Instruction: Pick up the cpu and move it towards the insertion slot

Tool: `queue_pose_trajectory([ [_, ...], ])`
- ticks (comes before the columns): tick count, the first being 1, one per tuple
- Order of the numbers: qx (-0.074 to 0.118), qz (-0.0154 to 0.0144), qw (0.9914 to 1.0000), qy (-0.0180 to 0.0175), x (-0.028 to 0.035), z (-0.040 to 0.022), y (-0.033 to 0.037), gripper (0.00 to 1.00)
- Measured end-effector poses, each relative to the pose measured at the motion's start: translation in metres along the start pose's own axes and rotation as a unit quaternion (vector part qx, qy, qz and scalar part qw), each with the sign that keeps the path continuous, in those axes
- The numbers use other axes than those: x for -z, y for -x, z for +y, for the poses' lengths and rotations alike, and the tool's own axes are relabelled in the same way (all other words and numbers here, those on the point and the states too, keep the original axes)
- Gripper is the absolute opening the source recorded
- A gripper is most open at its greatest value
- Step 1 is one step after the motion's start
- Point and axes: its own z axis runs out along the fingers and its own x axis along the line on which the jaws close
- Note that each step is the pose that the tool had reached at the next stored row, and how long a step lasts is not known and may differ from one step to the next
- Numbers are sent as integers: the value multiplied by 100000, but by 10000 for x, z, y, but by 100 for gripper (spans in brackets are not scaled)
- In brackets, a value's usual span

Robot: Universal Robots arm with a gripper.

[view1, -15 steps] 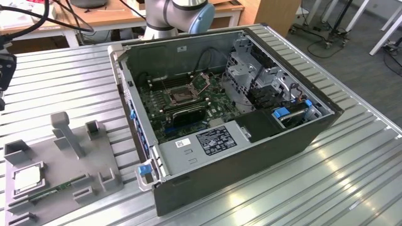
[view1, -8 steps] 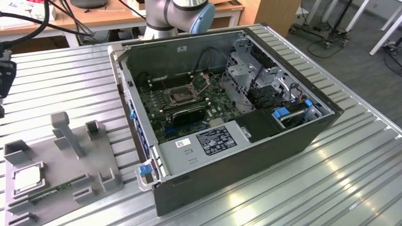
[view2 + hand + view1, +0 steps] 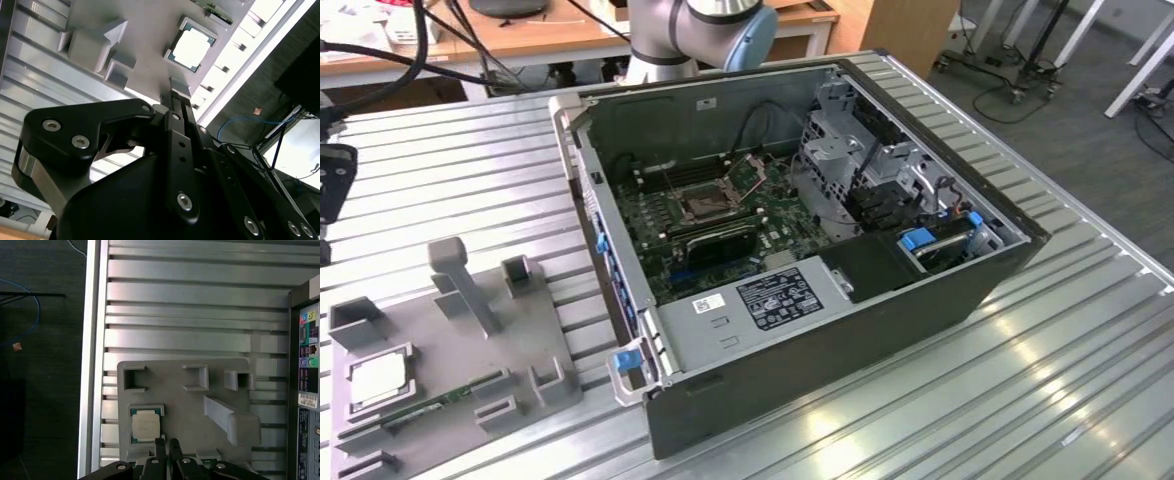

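The exterior view's top edge cuts off the arm [image 3: 678, 35].

The exterior view looks down from high and well back over the open computer case [image 3: 854, 335] and grey fixture tray [image 3: 440, 345]. Both wrist views ride just behind the gripper [image 3: 167, 442], close above that tray, sharing its cpu [image 3: 145, 426].

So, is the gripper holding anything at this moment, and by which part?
Nothing is held. The gripper hovers with its jaws close together and bare, near the cpu, which lies flat in its recess on the grey fixture.
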Motion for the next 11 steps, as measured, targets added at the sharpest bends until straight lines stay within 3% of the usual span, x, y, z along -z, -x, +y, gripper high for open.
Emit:
queue_pose_trajectory([
  [6,-6,20,100000,-162,-79,-14,-1,18],
  [11,3,18,100000,-209,-89,-22,-4,18],
])
